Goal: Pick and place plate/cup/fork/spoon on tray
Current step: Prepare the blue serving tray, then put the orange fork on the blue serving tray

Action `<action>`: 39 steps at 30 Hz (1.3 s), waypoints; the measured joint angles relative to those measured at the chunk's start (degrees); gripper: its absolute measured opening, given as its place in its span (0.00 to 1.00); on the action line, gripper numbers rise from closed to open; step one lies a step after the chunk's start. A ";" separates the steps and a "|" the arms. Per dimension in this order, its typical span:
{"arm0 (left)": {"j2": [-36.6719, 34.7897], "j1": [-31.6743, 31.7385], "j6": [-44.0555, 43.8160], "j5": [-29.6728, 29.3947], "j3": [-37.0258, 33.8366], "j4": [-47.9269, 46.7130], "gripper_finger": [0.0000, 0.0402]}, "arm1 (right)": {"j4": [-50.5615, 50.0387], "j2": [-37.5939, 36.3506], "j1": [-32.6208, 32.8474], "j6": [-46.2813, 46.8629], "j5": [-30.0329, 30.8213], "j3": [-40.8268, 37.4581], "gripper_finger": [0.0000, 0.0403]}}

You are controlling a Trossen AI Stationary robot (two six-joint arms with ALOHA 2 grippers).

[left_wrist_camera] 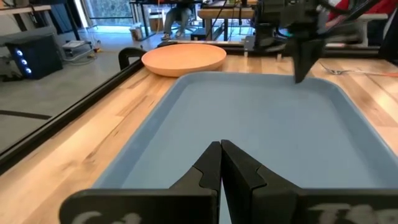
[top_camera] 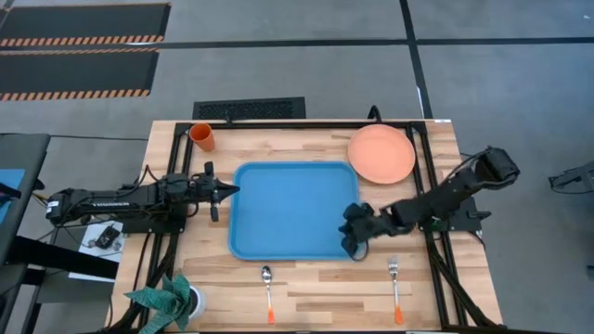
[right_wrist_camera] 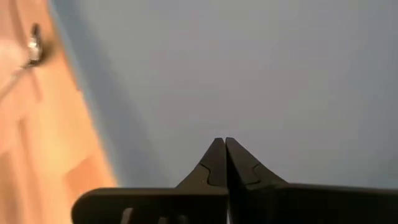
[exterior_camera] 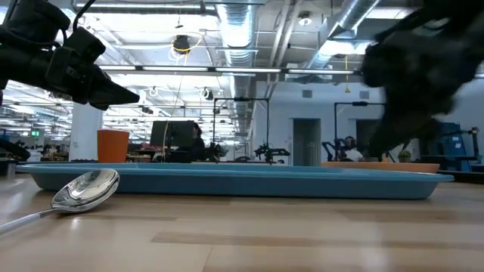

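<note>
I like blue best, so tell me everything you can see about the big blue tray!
The tray is a large bright blue rectangle with rounded corners and a low raised rim, and looks like smooth plastic. It lies flat in the middle of the wooden table, and nothing is on it. The shut left gripper points at its left rim. The shut right gripper hangs over its front right corner; whether it touches cannot be told.

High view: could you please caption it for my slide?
Empty tray between shut left gripper and right gripper; tableware waits outside.
</note>
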 joint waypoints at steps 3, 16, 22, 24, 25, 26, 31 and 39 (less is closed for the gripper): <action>0.00 0.02 0.31 0.01 0.00 -0.03 0.00 | -4.99 -2.83 6.91 11.43 4.21 -0.02 0.01; -0.02 0.01 0.33 0.20 0.00 -0.38 0.00 | -37.69 1.10 26.40 54.74 0.05 15.06 0.01; 0.00 0.01 0.33 3.19 0.00 -0.36 0.00 | -43.14 7.03 31.52 69.09 -13.88 20.70 0.01; 0.00 0.00 0.29 3.24 0.00 -0.34 0.00 | -42.92 8.53 32.52 71.95 -18.32 21.38 0.02; 0.00 0.02 0.27 3.24 0.00 -0.36 0.00 | -42.92 8.95 32.96 73.69 -19.89 21.44 0.03; 0.00 0.02 0.27 3.24 0.00 -0.36 0.00 | -42.64 9.40 33.36 75.53 -21.03 21.44 0.04; 0.00 0.02 0.50 3.20 0.00 -0.50 0.00 | -40.24 11.56 33.13 77.76 -22.95 21.46 0.16; -0.01 0.02 0.98 3.03 0.00 -0.30 0.00 | -43.38 14.96 31.21 78.37 -24.83 21.42 0.35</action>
